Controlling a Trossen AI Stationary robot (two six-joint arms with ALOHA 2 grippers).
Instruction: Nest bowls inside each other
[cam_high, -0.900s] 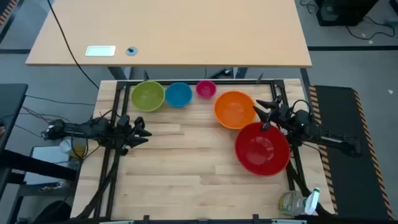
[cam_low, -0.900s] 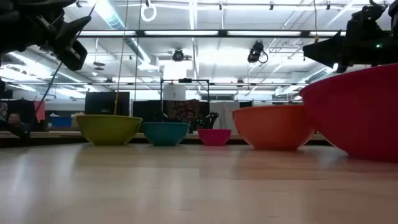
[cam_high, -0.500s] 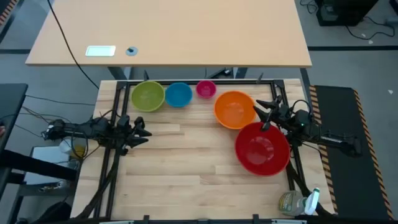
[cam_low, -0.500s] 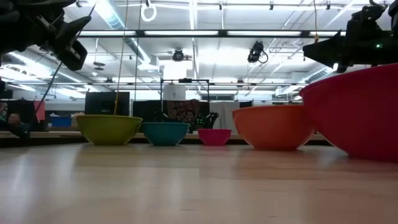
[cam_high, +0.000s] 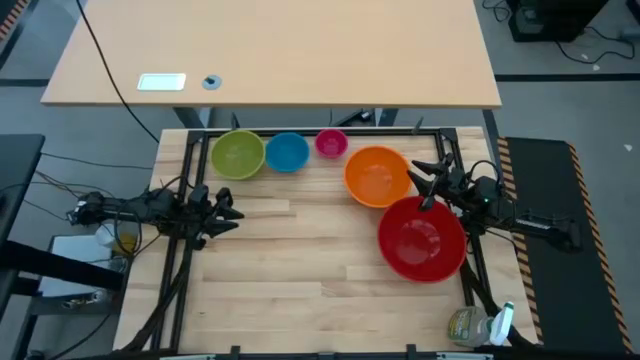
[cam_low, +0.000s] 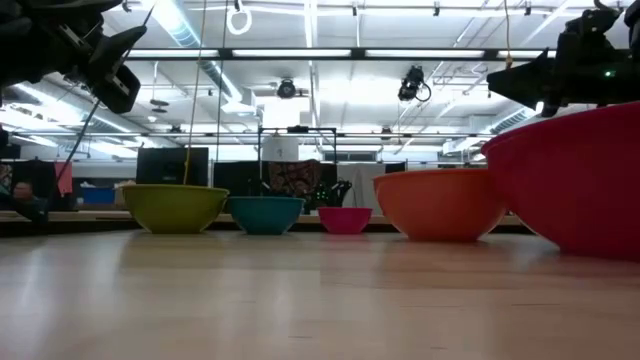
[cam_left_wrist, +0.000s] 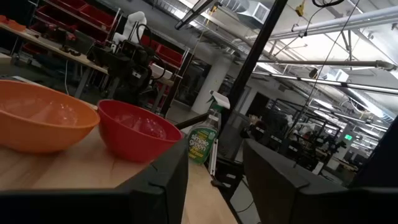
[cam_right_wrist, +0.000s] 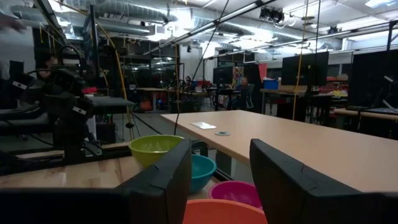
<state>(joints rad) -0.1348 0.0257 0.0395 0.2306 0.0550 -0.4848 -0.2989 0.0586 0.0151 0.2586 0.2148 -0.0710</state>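
1. Left hand (cam_high: 226, 212): hovering over the left edge of the bench (cam_high: 300, 270), its fingers standing apart and gripping nothing; in the left wrist view the two dark fingers (cam_left_wrist: 155, 186) are showing a clear gap between them.
2. Yellow-green bowl (cam_high: 238, 154): sitting upright at the far left of the back row, just beside the blue bowl and well apart from the left hand.
3. Blue bowl (cam_high: 287, 152): resting upright between the yellow-green bowl and the pink one, along the back edge of the bench.
4. Magenta-pink bowl (cam_high: 331, 143): the smallest, standing upright at the back edge, near the orange bowl but not touching it.
5. Orange bowl (cam_high: 377, 175): lying upright right of centre, its rim appearing to meet the rim of the red bowl in the high view.
6. Red bowl (cam_high: 421, 238): the largest, sitting upright toward the right side of the bench, nearer the front than the others. No bowl is sitting inside another.
7. Right hand (cam_high: 432, 180): hanging over the right edge of the bench, just beside the orange bowl and above the far rim of the red bowl, fingers spread apart and holding nothing.
8. Spray bottle (cam_high: 478, 325): standing on the bench at its front right corner.
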